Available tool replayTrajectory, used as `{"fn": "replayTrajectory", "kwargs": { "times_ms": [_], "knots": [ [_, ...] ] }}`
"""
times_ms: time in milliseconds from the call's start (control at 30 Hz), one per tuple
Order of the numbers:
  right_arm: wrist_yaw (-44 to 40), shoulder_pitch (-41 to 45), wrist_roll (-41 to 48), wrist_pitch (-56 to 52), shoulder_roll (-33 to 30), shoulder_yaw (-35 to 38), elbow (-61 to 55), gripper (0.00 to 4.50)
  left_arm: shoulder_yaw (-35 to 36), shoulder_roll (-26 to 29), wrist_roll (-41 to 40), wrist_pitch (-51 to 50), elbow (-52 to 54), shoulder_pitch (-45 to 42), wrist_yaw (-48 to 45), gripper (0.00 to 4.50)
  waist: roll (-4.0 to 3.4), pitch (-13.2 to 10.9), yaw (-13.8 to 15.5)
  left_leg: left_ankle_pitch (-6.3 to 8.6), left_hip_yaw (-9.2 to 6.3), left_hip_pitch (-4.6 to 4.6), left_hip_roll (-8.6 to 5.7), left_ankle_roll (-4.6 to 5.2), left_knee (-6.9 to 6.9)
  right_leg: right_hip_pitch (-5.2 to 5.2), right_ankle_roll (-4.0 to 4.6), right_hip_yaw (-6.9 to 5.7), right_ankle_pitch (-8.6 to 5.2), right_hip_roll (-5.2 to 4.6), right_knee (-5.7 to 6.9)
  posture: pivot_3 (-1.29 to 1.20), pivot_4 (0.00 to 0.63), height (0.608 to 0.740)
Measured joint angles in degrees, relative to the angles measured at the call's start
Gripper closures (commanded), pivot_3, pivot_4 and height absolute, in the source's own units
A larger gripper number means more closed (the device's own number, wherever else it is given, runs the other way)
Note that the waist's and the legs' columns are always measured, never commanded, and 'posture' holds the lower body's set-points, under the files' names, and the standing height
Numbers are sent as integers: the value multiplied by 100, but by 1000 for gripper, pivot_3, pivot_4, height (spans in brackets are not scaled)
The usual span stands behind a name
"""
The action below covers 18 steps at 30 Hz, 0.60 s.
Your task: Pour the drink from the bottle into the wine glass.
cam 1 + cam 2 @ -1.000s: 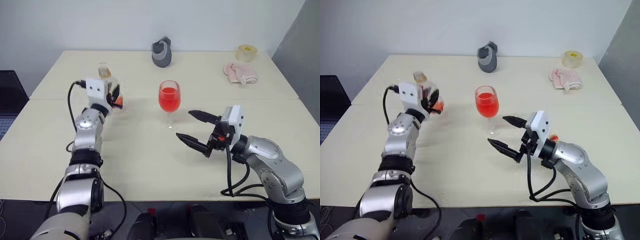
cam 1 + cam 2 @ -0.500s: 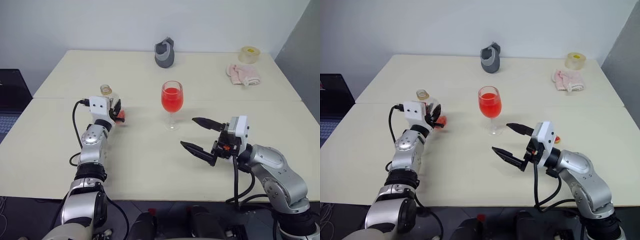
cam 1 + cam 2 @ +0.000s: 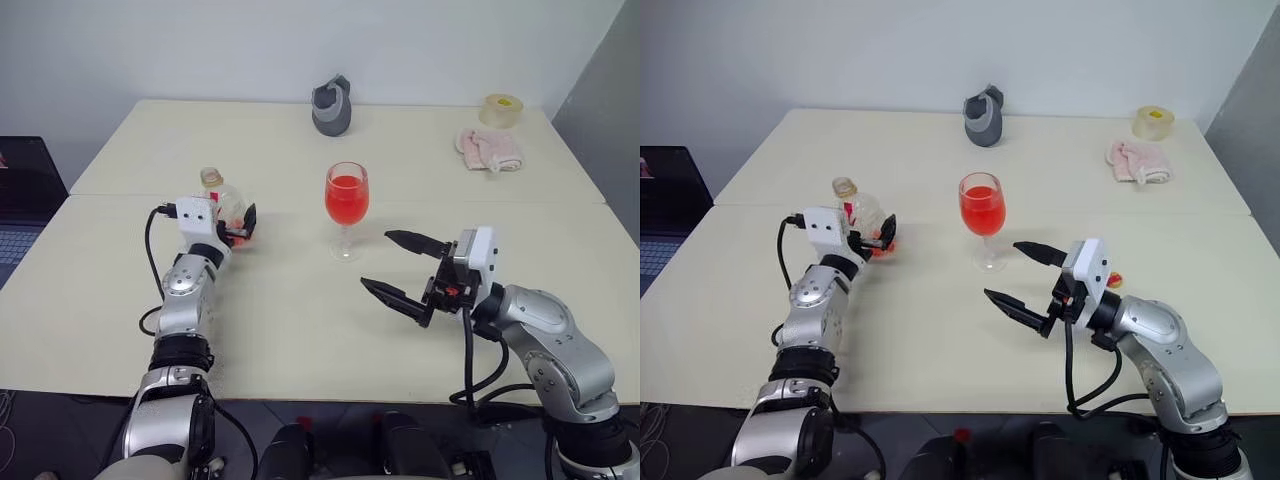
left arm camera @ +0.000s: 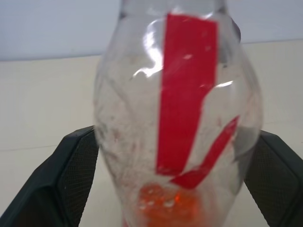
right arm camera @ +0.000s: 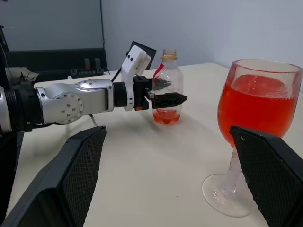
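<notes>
Bottle (image 5: 167, 87) clear plastic, seemingly near-empty, red-labelled

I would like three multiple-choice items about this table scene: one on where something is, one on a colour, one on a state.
1. Where does the bottle stand?
A. on the table, left of the wine glass
B. at the far edge beside the tape roll
C. lying in front of the right gripper

2. What colour is the drink in the wine glass?
A. yellow
B. red
C. colourless

3. How is the left gripper?
A. shut with nothing near it
B. open, fingers on both sides of the bottle
C. open, around the wine glass stem

Answers:
1 A, the bottle is upright on the table, on the left of the glass.
2 B, the bowl is more than half full of bright red liquid.
3 B, the left wrist view shows a finger on each side of the bottle, spread wide.
</notes>
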<state>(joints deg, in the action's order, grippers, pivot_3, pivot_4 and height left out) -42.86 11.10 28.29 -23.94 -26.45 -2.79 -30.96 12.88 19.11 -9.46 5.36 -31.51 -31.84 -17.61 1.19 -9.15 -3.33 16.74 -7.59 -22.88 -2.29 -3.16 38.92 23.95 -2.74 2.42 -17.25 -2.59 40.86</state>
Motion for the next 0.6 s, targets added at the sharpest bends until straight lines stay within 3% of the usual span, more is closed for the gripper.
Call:
{"fn": "replayTrajectory", "kwargs": {
  "times_ms": [233,600],
  "knots": [
    [-11,-3,-3,0,-34,-53,13,0,-2,-21,-68,-439,668,352,75,47,0,0,6,0,0,0,3,0,0,-1,0,0,0,-1,-2,0,150,740],
    [353,-1080,199,-215,-452,653,-482,0,26,-282,-653,-2063,3452,2034,328,47,-1,0,48,7,-5,19,18,11,-7,-34,-1,-2,-1,-6,-21,0,150,740]
  ]
}}
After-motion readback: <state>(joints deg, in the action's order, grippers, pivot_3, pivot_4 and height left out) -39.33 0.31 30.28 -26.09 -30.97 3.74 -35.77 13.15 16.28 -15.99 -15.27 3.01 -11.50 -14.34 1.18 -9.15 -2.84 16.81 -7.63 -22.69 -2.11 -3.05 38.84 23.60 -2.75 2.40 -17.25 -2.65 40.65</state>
